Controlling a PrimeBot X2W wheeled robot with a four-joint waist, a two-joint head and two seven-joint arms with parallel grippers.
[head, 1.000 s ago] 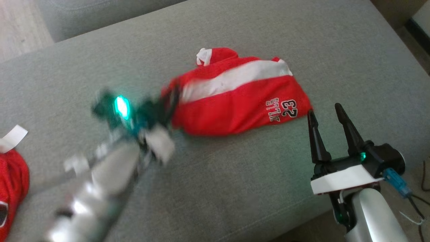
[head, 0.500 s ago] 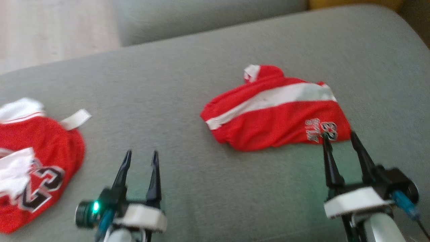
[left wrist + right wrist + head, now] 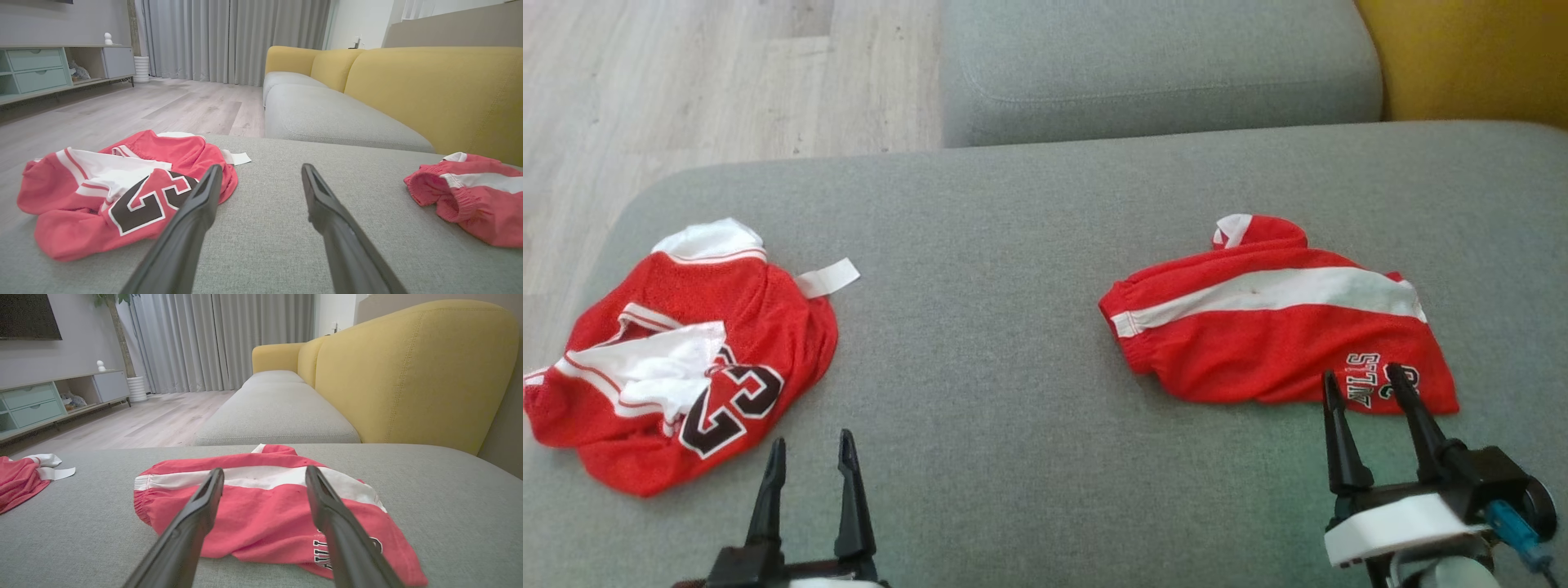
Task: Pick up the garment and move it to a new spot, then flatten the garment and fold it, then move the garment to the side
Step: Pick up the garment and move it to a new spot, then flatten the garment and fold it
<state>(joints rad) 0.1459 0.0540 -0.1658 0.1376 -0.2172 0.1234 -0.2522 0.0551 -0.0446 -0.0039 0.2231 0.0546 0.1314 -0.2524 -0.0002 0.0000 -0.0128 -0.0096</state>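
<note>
Our left gripper (image 3: 813,438) stands with its jaws spread wide and nothing between them, low over the grey cushion (image 3: 1013,343). Just ahead of it and off to its own left lies the jersey (image 3: 768,327), whose near edge is close beside the left finger; we cannot tell whether they touch. The jersey is a loose heap with no clean long axis, and white fabric shows at its middle. We judge it to be the garment not yet handled, with the left arm plainly the nearer.

Our right gripper (image 3: 1362,373) is likewise spread and empty. The shorts (image 3: 1258,343) lie straight ahead of its fingers. Their length and white stripe run across the gripper, and the waistband end points toward the left gripper. They look roughly folded and lie well apart from the jersey.

The jersey carries a large black "23" outlined in white. Near the right fingertips the shorts show "ULLS", sideways from the head, beside a number partly hidden. A white tab (image 3: 829,278) at the jersey's far edge shows no writing we can read.
</note>
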